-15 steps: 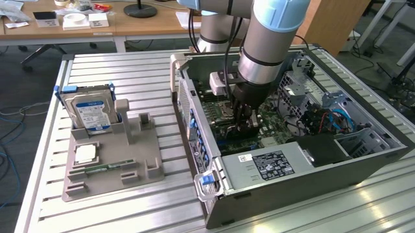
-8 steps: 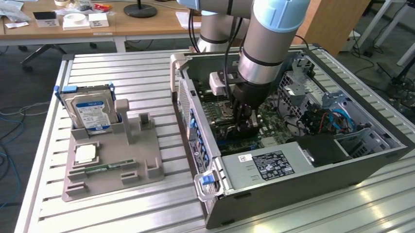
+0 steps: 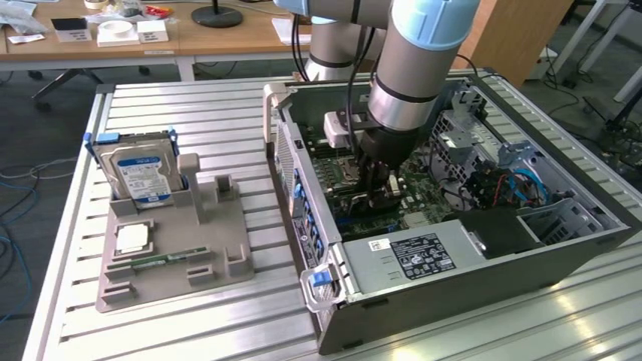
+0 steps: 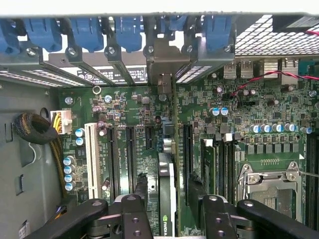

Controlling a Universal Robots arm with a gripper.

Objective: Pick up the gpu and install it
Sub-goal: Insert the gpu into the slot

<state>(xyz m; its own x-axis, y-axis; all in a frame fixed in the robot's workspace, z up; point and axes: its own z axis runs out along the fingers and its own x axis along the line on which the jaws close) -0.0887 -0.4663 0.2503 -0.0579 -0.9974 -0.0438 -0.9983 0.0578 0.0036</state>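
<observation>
Inside the open computer case point(image 3: 441, 256) on the table point(image 3: 180, 105), the gpu point(image 4: 167, 194) stands on its thin edge on the green board point(image 4: 129, 107). It sits in a slot between the black slots and the memory sticks point(image 4: 209, 167). Its long side runs from the claw point(image 4: 169, 196) toward the back wall of the case, where the blue clips point(image 4: 127, 32) are. Its silver end bracket point(image 4: 160, 67) sits up against that wall, in line with the other silver slot covers. From above, the card looks like a thin dark strip with a grey edge, and a small green and white logo shows near the claw.

The claw's two black fingers point(image 4: 142, 186) stand apart, one on each side of the card. A little gap shows between each finger and the card, so the claw is not squeezing it.

Also in the case are a grey power box point(image 3: 416, 252) with a label, near the case's front corner, and blue cables point(image 3: 522, 184).

Near the table's far edge from the case, a grey tray point(image 3: 216, 244) holds a silver hard drive point(image 3: 140, 173) with a blue label, standing up. A square chip point(image 3: 132, 239) and a thin green stick point(image 3: 161, 261) lie flat in it.
</observation>
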